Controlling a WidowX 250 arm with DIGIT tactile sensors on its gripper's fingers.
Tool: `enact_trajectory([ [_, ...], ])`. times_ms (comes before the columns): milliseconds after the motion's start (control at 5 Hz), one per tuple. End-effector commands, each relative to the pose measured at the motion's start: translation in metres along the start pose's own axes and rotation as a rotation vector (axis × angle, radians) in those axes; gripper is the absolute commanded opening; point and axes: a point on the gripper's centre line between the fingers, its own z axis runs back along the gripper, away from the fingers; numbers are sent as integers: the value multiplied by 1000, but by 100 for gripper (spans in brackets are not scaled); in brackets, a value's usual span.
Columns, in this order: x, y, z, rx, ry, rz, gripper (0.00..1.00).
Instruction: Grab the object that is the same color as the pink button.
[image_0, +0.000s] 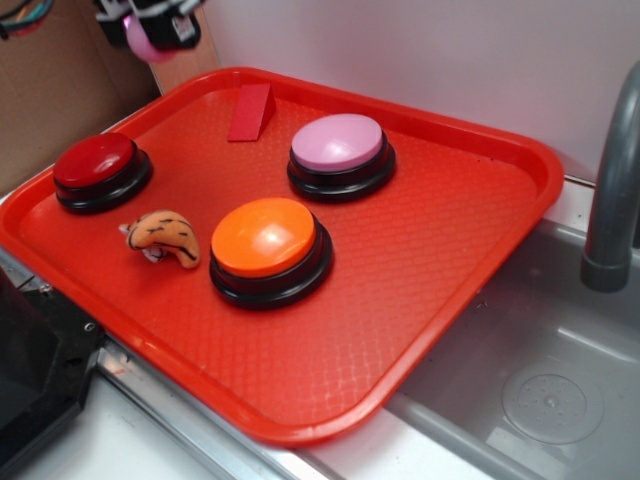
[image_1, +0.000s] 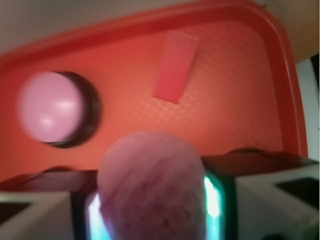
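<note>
1. Pink ball (image_1: 152, 187) sits clamped between the fingers of the claw (image_0: 150, 30), raised clear above the far corner of the red tray (image_0: 480, 300).
2. Claw state: closed on the ball; the wrist view shows both finger pads pressed against its sides.
3. Below and ahead of the claw lies the red wedge block (image_1: 175, 66); the pink button (image_1: 48, 106) stands beyond it to one side.
4. Step in hand, as judged: the grab is complete and the lift is under way.
5. Next move calls for steady grip pressure, since a round ball may slip.
</note>
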Motion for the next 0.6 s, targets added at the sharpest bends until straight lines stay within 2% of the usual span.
enact_trajectory([
  [0,0,-56,39,12,-28,33,0],
  [200,-3,-67,28,59,-53,61,0],
  [400,-4,-58,31,68,-46,84,0],
])
